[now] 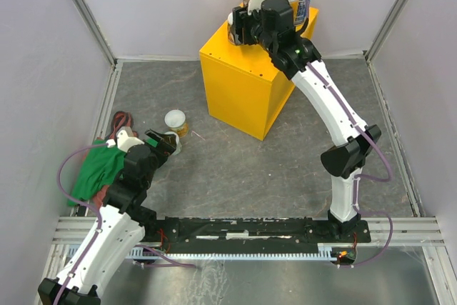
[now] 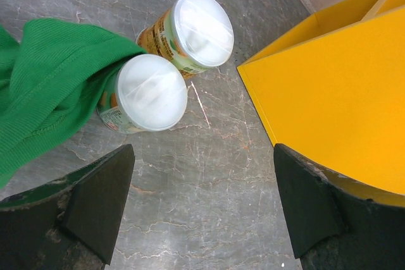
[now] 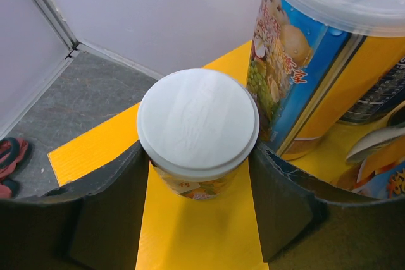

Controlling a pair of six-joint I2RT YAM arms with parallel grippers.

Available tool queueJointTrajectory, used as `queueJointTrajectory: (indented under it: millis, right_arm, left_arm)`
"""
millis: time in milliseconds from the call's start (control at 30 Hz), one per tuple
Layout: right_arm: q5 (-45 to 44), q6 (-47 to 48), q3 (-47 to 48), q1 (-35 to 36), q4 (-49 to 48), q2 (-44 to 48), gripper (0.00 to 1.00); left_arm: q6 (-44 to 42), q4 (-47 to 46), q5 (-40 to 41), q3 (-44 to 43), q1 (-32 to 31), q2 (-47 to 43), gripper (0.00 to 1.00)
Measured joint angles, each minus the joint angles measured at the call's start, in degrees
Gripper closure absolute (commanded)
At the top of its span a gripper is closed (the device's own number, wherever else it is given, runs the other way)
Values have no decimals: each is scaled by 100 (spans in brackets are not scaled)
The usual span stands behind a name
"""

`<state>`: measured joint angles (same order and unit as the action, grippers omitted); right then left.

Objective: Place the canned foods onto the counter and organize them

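Observation:
The yellow counter (image 1: 243, 94) stands at the back middle of the floor. My right gripper (image 1: 245, 28) (image 3: 196, 156) is over its top, shut on a small pale-lidded can (image 3: 197, 123), one finger against each side. Right beside it stands a tall can with a colourful label (image 3: 310, 49), and a blue-labelled can (image 1: 303, 3) is behind. Two more small pale-lidded cans (image 2: 204, 30) (image 2: 152, 92) stand on the floor; the nearer one touches the green cloth (image 2: 44, 86). My left gripper (image 2: 202, 156) (image 1: 166, 144) hangs open just short of them, with nothing between its fingers.
The green cloth (image 1: 96, 169) lies at the left wall with a dark red item (image 1: 121, 119) behind it. The counter's side (image 2: 335, 93) is close on the right of my left gripper. Grey walls close in the stone-patterned floor (image 1: 235, 169).

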<state>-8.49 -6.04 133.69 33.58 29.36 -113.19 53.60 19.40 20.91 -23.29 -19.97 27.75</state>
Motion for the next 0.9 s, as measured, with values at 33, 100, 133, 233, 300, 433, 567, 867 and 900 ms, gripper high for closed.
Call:
queueJointTrajectory:
  millis: [33,100,133,233,300,433,567,867,900]
  right_arm:
    - [11,-9,35,0,13,-22,67]
    - [39,-11,59,0,20,-39,61]
    - [48,-9,66,0,28,-42,55]
    - [48,-7,76,0,55,-42,34]
    - [48,2,76,0,59,-44,22]
    - [70,-26,74,0,221,-44,8]
    - [76,-15,66,4,413,-48,7]
    - [83,-17,-131,4,448,9,4]
    - [92,-22,-192,4,450,44,4]
  left_arm:
    - [0,0,0,-2,2,0,4]
    - [0,0,0,0,2,0,4]
    - [2,0,0,0,2,0,4]
    - [2,-2,0,0,2,-9,4]
    - [2,-4,0,0,2,-15,4]
    - [2,-24,-4,0,2,-15,4]
    - [2,-57,-7,0,2,28,4]
    - [2,-164,-17,0,2,149,4]
    - [2,-166,-17,0,2,151,4]
